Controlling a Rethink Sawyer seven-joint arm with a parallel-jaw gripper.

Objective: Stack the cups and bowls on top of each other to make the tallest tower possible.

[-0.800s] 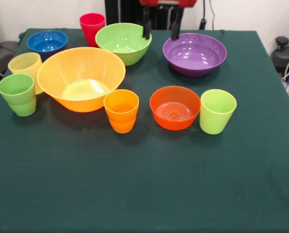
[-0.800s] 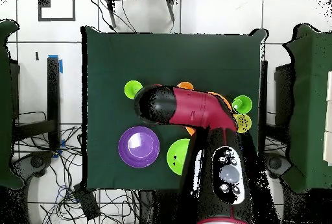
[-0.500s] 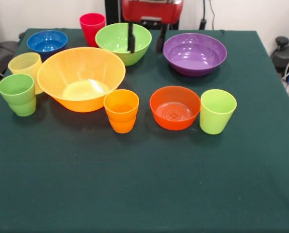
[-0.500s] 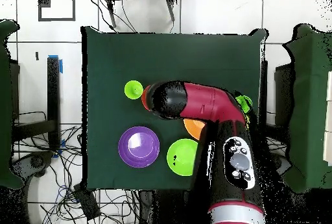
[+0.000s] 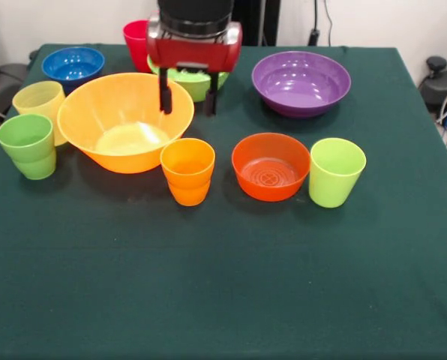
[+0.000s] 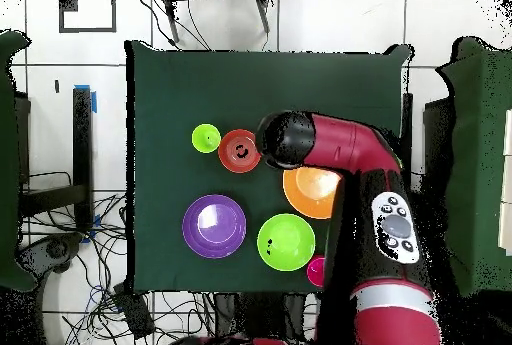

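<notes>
With its fingers apart and empty, the gripper point(image 5: 186, 97) hangs above the orange cup point(image 5: 187, 171) near the table's point(image 5: 283, 285) middle, just beside the large orange bowl's point(image 5: 124, 120) rim, which a finger could clip on the way down.

Bright, even light from overhead. Glossy white glare streaks sit inside the purple bowl point(image 5: 301, 81) and the large orange bowl point(image 5: 125, 120). Shadows under the cups are soft and short, towards six o'clock. Everything looks sharp.
</notes>
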